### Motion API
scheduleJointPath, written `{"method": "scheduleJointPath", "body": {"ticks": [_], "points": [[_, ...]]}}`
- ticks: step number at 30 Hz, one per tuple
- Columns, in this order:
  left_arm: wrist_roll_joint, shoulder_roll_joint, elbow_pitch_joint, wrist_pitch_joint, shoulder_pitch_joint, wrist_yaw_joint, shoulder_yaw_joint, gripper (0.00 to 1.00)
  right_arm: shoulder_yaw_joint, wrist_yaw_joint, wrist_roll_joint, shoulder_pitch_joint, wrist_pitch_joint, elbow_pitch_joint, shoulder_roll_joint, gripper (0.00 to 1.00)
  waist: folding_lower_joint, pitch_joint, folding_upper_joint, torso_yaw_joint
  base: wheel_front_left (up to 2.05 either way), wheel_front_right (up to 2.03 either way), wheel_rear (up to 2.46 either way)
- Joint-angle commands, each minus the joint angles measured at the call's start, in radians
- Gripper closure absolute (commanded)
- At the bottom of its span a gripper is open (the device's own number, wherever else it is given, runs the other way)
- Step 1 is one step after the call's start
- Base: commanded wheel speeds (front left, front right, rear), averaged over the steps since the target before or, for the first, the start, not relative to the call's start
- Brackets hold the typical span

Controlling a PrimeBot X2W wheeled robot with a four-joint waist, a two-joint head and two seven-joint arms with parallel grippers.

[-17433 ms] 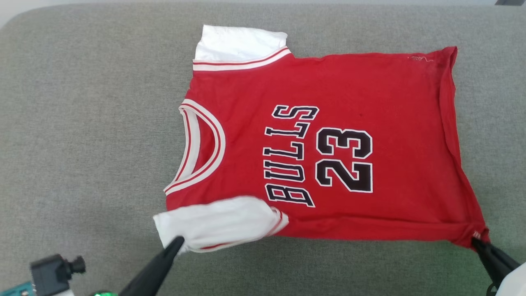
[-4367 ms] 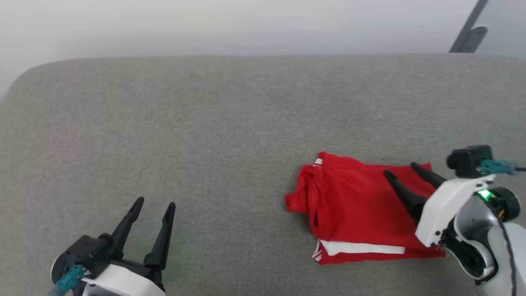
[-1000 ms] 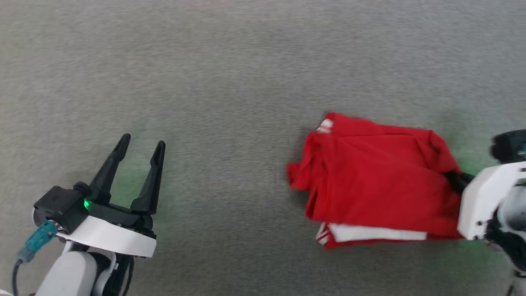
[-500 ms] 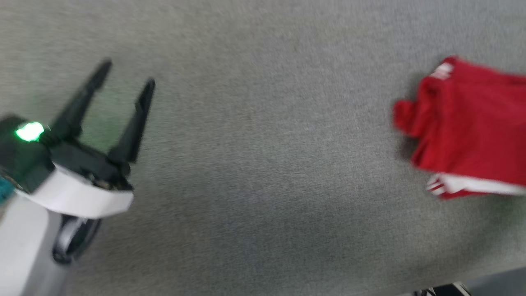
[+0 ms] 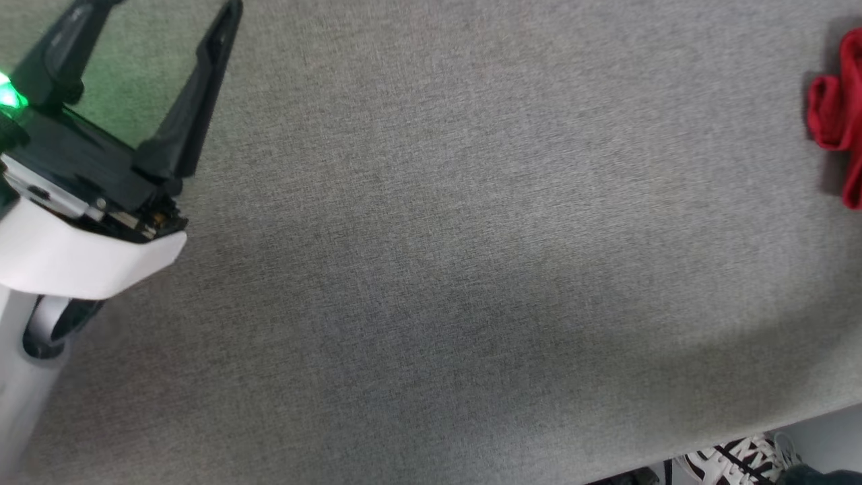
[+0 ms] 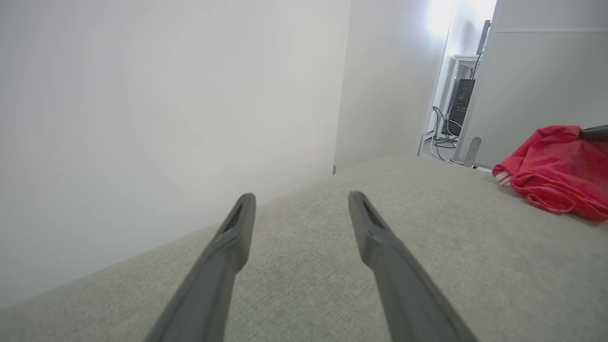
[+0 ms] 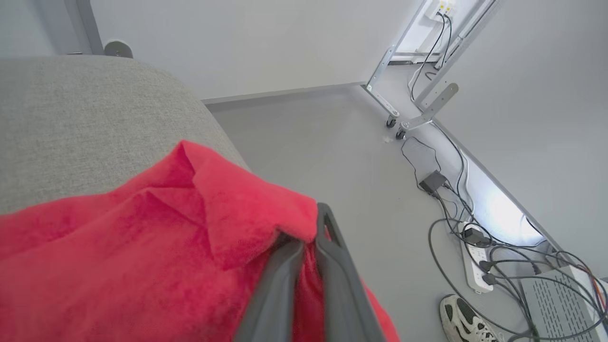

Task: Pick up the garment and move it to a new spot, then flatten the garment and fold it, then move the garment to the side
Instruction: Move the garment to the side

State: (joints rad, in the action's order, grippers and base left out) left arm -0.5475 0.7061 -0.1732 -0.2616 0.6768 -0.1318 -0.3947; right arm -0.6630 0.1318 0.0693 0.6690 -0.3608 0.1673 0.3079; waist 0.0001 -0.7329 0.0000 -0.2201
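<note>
Partly buried in the garment (image 7: 142, 247), the right tool (image 7: 308, 232) pinches it; the left tool (image 6: 300, 195) stands spread.

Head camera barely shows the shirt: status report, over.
Left hand open, empty, above grey cushion. Right hand shut on garment, bunched near cushion's edge. Shoe and cables on floor beyond, not touching garment.

We've got a grey fabric cushion (image 5: 431, 269), white walls (image 6: 142, 95), and cables (image 7: 479, 237) tangled on the grey floor (image 7: 332, 142) at 4 o'clock.
</note>
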Motion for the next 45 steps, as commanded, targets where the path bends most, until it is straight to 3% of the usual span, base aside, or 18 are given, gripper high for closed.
{"method": "scheduleJointPath", "body": {"ticks": [1, 13, 14, 17, 22, 27, 36, 45], "points": [[-0.008, 0.009, -0.005, -0.004, 0.026, 0.002, -0.005, 0.00, 0.001, -0.002, -0.021, 0.043, 0.029, 0.029, 0.005, 1.00, -0.0001, -0.021, 0.0000, 0.004, 0.00, 0.00, 0.00], [-0.014, 0.023, -0.005, -0.004, 0.024, 0.002, 0.002, 0.00, -0.007, -0.002, -0.166, 0.163, 0.149, 0.182, -0.027, 1.00, -0.0001, -0.040, 0.0000, 0.013, 0.00, 0.00, 0.00], [-0.014, 0.019, -0.001, -0.004, 0.017, 0.002, 0.005, 0.00, -0.002, -0.002, -0.170, 0.163, 0.154, 0.195, -0.028, 0.94, -0.0001, -0.034, 0.0000, 0.013, 0.00, 0.00, 0.00], [-0.006, -0.003, 0.018, -0.004, -0.002, 0.002, 0.018, 0.00, 0.010, -0.002, -0.185, 0.152, 0.161, 0.241, -0.029, 0.00, -0.0001, -0.002, 0.0000, 0.015, 0.00, 0.00, 0.00], [-0.004, -0.067, 0.060, -0.004, -0.077, 0.002, 0.051, 0.00, 0.078, -0.002, -0.188, 0.103, 0.173, 0.285, -0.002, 0.00, -0.0001, 0.088, 0.0000, 0.029, 0.00, 0.00, 0.00], [0.003, -0.152, 0.135, -0.004, -0.215, 0.002, 0.089, 0.00, 0.254, -0.002, -0.140, 0.015, 0.192, 0.302, 0.022, 0.00, -0.0001, 0.232, 0.0000, 0.060, 0.00, 0.00, 0.00], [0.004, -0.261, 0.272, -0.005, -0.419, 0.002, 0.138, 0.00, 0.454, -0.002, -0.027, -0.180, 0.322, 0.251, -0.033, 0.00, -0.0001, 0.429, 0.0000, 0.139, 0.00, 0.00, 0.00], [0.024, -0.326, 0.365, -0.004, -0.559, 0.002, 0.186, 0.00, 0.598, -0.002, 0.069, -0.348, 0.487, 0.278, -0.070, 0.00, -0.0001, 0.567, 0.0000, 0.226, 0.00, 0.00, 0.00]]}}
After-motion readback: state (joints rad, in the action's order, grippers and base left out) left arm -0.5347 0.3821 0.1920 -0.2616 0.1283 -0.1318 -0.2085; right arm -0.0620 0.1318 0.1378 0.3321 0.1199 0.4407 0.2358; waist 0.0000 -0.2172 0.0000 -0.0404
